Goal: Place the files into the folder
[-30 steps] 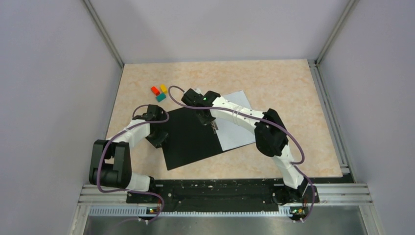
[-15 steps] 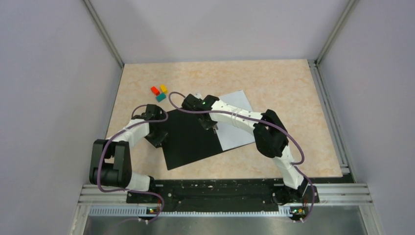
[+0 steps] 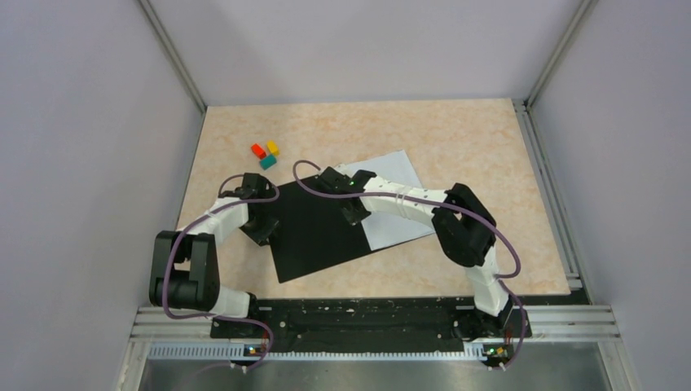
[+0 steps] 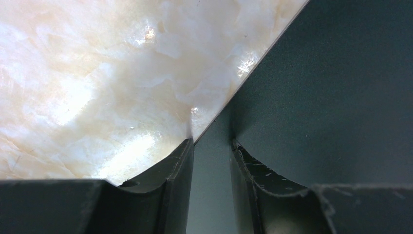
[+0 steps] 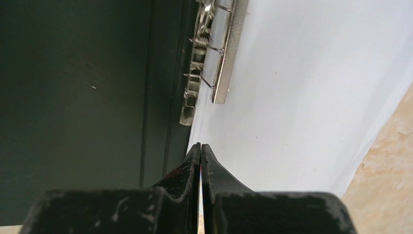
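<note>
Open black folder [image 3: 314, 232] lies flat, table [image 3: 456, 147] showing all round; white files [image 3: 395, 232] on its right half, partly hidden by the right arm [image 3: 407, 204]. Left gripper [image 4: 210, 146] straddles its left edge, fingers narrowly apart. Right gripper [image 5: 200, 148] pinched closed beside the spine clip [image 5: 214, 58].

Left arm [image 3: 218, 220], right arm [image 3: 401, 204]: white links, black joints, looping purple cables [image 3: 518, 262]; scuffed black fingers [image 5: 216, 175].

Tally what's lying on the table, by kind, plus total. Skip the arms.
blocks: 3 (red block, yellow block, teal block)
folder: 1, lying open
paper: 1 white sheet showing; whether more lie under it can't be told
total: 5 visible
</note>
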`<state>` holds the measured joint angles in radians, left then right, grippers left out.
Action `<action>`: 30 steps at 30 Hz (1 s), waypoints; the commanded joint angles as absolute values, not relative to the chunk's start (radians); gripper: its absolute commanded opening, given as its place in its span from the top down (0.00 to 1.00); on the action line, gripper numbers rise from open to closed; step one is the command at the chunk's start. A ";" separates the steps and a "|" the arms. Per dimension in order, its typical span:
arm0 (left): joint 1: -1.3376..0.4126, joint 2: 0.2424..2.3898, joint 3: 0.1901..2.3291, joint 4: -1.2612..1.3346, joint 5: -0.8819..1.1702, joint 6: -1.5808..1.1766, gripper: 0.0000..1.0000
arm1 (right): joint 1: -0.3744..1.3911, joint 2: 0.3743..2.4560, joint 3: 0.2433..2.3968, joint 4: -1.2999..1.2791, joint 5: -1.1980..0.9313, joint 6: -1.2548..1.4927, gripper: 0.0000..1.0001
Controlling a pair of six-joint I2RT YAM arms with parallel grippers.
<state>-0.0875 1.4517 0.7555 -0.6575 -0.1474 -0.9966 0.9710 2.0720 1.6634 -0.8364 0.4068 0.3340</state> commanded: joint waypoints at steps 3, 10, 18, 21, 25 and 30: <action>-0.081 1.527 0.712 -0.536 -0.178 -1.026 0.62 | 0.931 2.030 1.563 -0.787 0.366 0.360 1.00; -0.081 1.526 0.712 -0.534 -0.182 -1.019 0.62 | 0.913 1.991 1.577 -0.747 0.333 0.369 1.00; -0.081 1.527 0.713 -0.525 -0.176 -1.011 0.62 | 0.884 2.016 1.773 -0.778 0.340 0.335 0.82; -0.082 1.529 0.713 -0.527 -0.177 -1.008 0.62 | 0.856 2.055 1.806 -0.788 0.320 0.327 0.73; -0.081 1.529 0.713 -0.526 -0.179 -1.006 0.62 | 0.832 2.080 1.807 -0.766 0.285 0.315 0.71; -0.081 1.530 0.715 -0.526 -0.180 -1.007 0.62 | 0.818 2.110 1.811 -0.744 0.227 0.307 0.71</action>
<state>-0.0872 1.4563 0.7586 -0.6598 -0.1471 -0.9951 0.8192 2.0811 1.7767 -0.7719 0.2779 0.3244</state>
